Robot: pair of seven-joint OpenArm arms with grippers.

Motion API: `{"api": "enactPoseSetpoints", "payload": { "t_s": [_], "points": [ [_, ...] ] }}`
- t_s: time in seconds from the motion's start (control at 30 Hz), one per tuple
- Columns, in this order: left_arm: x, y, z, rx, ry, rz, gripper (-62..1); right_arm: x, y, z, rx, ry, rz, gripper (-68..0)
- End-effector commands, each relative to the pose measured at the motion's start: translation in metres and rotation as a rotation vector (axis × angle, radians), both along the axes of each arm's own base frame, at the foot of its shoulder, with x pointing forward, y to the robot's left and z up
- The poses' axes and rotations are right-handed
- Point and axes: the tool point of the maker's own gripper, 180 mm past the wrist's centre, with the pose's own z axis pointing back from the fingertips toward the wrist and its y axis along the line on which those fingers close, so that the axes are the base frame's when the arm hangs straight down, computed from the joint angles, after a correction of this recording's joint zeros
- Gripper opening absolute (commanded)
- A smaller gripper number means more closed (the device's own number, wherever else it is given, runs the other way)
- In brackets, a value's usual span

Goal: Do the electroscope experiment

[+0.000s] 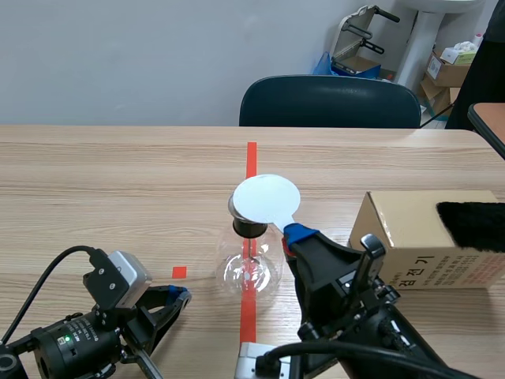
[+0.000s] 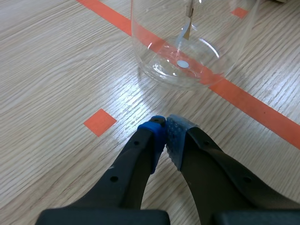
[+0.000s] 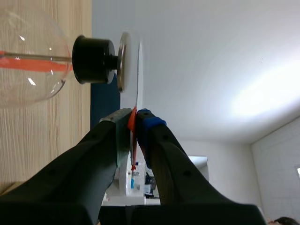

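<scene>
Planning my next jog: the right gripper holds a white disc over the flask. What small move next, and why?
Probably ease the right gripper down slightly so the white disc meets the metal plate above the black stopper. In the right wrist view they sit parallel and very close, but I cannot tell if they touch.

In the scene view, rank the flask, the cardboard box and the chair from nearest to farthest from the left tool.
1. Flask, just right of the left tool, on the tape line.
2. Box, on the table's right side.
3. Chair, beyond the table's far edge.
</scene>
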Motion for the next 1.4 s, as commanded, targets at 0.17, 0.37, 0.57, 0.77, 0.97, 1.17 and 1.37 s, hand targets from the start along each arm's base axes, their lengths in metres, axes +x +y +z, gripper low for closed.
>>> {"api": "enactPoseSetpoints", "payload": {
  "t_s": [0.17,0.37,0.57,0.77,0.97,1.17,1.37],
  "points": [
    [0.002,-0.006,0.007,-0.030,-0.018,-0.002,-56.9,-0.001,0.004,0.009,0.004,-0.031,0.037,-66.5],
    [0.002,-0.006,0.007,-0.030,-0.018,-0.002,-56.9,-0.001,0.004,0.009,0.004,-0.031,0.037,-66.5],
    [0.002,-0.006,0.007,-0.030,-0.018,-0.002,-56.9,0.001,0.001,0.010,0.005,-0.032,0.019,-66.5],
    [0.002,-0.006,0.007,-0.030,-0.018,-0.002,-56.9,0.011,-0.015,0.011,0.012,-0.036,-0.086,-66.5],
    [0.002,-0.006,0.007,-0.030,-0.018,-0.002,-56.9,0.023,-0.043,0.013,0.024,-0.042,-0.256,-66.5],
    [0.002,-0.006,0.007,-0.030,-0.017,-0.002,-56.9,0.031,-0.077,0.015,0.038,-0.049,-0.453,-66.5],
    [0.002,-0.006,0.007,-0.030,-0.017,-0.002,-56.9,0.033,-0.107,0.016,0.049,-0.055,-0.620,-66.5]
  ]
}}
